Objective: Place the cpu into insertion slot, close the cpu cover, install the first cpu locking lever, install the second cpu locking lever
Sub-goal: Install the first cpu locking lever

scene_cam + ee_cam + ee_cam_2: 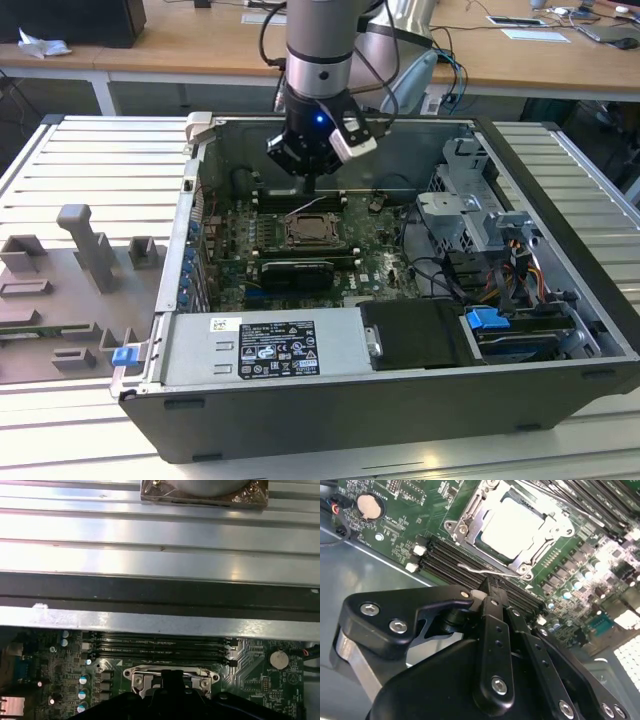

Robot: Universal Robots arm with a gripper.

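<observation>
Ribbed metal desk (90,160) carries an open computer case (400,420) lying on its side. A grey fixture tray (60,300) sits beside it on the exterior view's left. The power supply (260,345) runs along the case's near wall.

The arm (318,40) reaches down into the case over the green motherboard (375,245). The claw (312,185) is low over the memory slots (450,562), just beside the insertion slot (312,230). A black graphics card (295,272) sits on the slot's other side.

In the second wrist view the claw (490,587) has its fingers pressed together, with nothing visibly between them.

The cpu (512,525) is seated in the slot, pale face up. The cpu cover (465,517) is down flat over it, so the frame rings the chip.

One thin wire locking lever (475,570) runs along the socket edge nearest the claw. The fingertips are right at it (contact or a hair apart, can't tell).

A coin cell (368,505) sits well off to the side on the board.
</observation>
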